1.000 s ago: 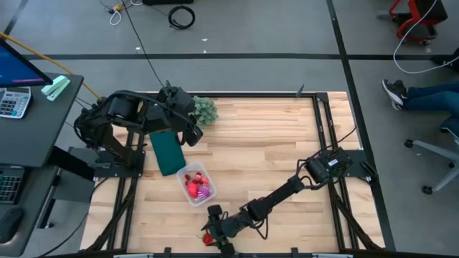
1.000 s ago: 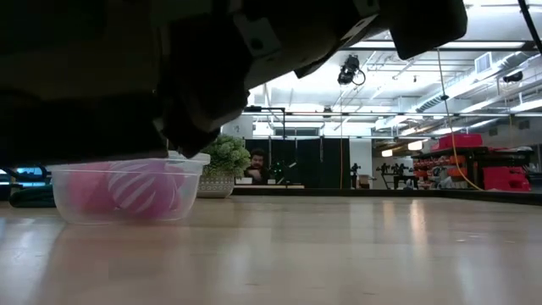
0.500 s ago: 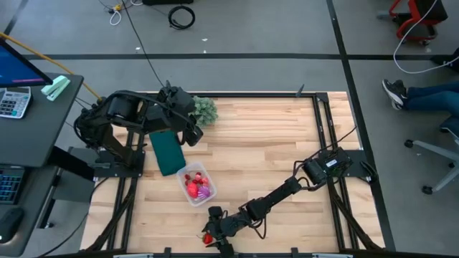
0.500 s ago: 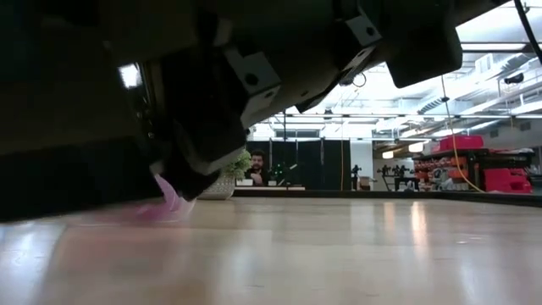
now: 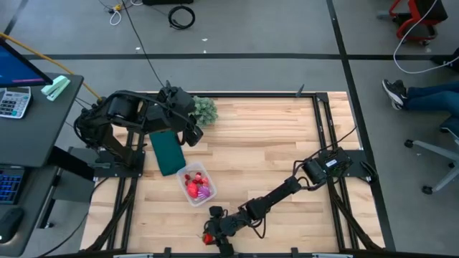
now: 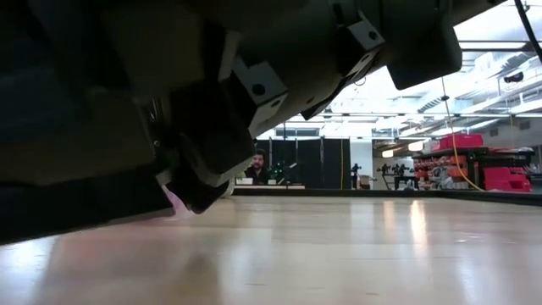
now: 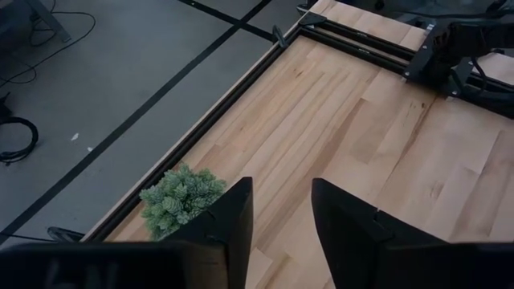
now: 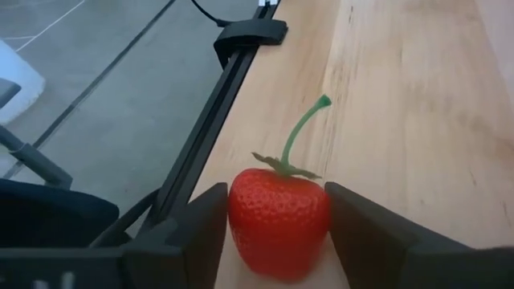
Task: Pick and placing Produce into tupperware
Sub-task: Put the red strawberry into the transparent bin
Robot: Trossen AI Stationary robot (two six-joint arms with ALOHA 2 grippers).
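My right gripper [image 5: 209, 235] is at the table's near edge, shut on a red strawberry [image 8: 279, 221] that has a thin green stem. The clear tupperware [image 5: 181, 177] stands just beyond it, toward the left. Red produce [image 5: 191, 186] and a purple piece [image 5: 204, 193] lie inside. In the low view my right gripper [image 6: 212, 127] fills the left half and hides the tupperware. My left gripper [image 7: 277, 233] is open and holds nothing. It hovers over the table's far left part, near the pale-green plant [image 7: 181, 197]. My right gripper pinches the strawberry's red body [image 8: 241, 217] between its two fingers [image 8: 197, 233], one on each side. The green stem [image 8: 301, 132] points away past the fingertips. I cannot tell whether the berry rests on the table or is lifted.
A dark green flat piece [image 5: 167, 152] lies between the tupperware and the left arm. The plant [image 5: 204, 109] stands at the far edge. A black frame rail [image 8: 213, 112] runs along the table edge beside the strawberry. Bare wood [image 5: 272, 136] spreads over the middle and right.
In the low view my right gripper has sunk lower and looms larger. It now covers the tupperware, which showed at the left a second ago. In the high view it has hardly shifted.
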